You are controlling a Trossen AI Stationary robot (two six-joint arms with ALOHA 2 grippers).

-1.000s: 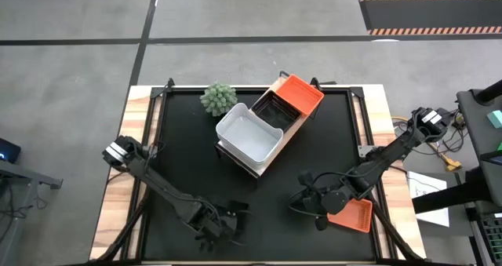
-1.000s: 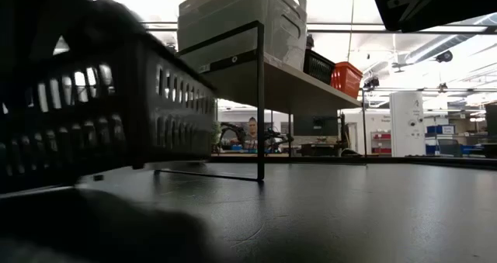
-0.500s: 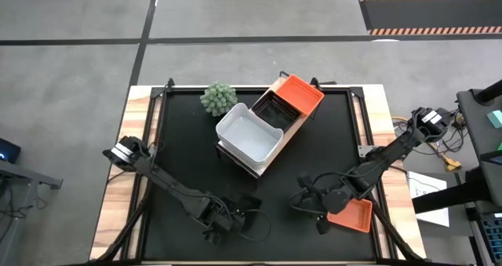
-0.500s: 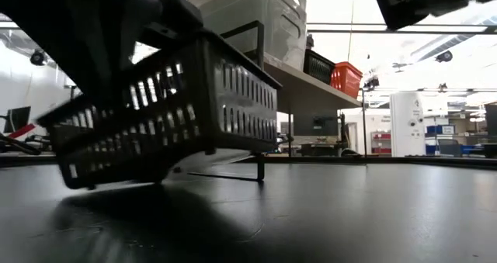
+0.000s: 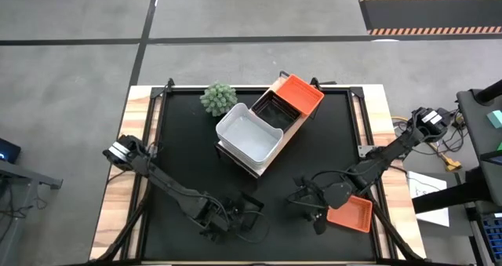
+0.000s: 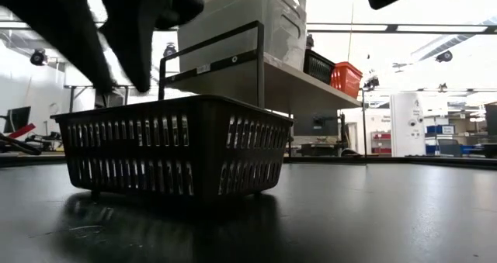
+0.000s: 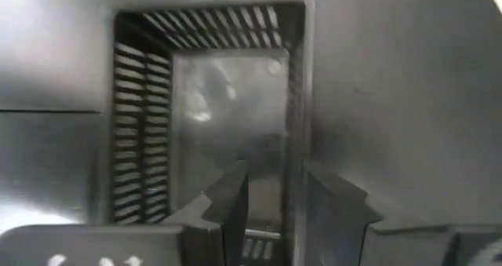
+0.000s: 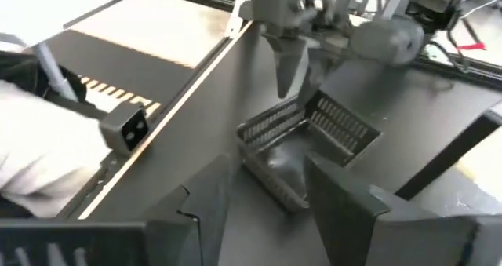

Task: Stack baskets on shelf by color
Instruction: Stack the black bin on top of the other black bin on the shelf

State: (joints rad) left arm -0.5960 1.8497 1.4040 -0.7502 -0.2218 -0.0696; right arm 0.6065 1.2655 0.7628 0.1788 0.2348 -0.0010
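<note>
- Black slatted plastic basket: near tabletop's front edge, directly beneath left gripper (fingers spread, straddling one wall).
- Right gripper: farther, spread, empty.

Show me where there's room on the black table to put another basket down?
Bare patches: the table's left side between the plant and the left arm, and the strip between the shelf and the right gripper. The near edge is crowded: the black basket under the left gripper, and the orange basket by the right.
</note>
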